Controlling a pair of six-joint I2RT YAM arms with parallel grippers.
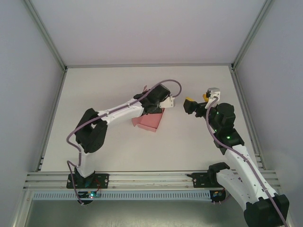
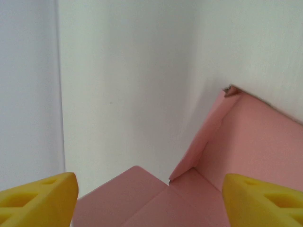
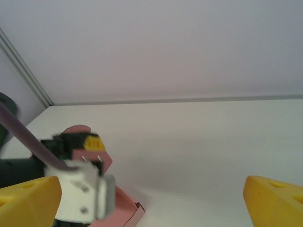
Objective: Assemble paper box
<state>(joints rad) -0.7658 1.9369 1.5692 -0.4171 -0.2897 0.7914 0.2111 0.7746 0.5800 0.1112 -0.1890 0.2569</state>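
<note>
the pink thin-card paper box point(image 1: 150, 122) is seen near the middle of the flat white surface point(image 1: 109, 80), partly folded, with one panel raised and the rest spread low. in the left wrist view the paper box point(image 2: 251, 142) is shown with a tall wall standing at the right, a creased corner flap beside it, and a flat panel spread toward the camera. in the right wrist view a low edge of the paper box point(image 3: 122, 210) is caught at the lower left, resting on the surface point(image 3: 213, 142).

the left tool point(image 1: 166, 105) is held just over the far right end of the box. the left tool point(image 2: 149, 201) is opened wide, its yellow fingertips point(image 2: 38, 198) sitting at the two lower corners of its own view. the card is seen between them but is not pinched, so nothing is gripped.

the right tool point(image 1: 196, 100) is held to the right of the box, apart from it and facing the left tool. the right tool point(image 3: 151, 201) is spread fully, its yellow fingertips point(image 3: 28, 201) far apart, and nothing is held.

the white-and-black left arm point(image 1: 118, 111) is stretched across from the near left edge, and a thin purple cable point(image 1: 173, 84) is looped over its wrist.
</note>
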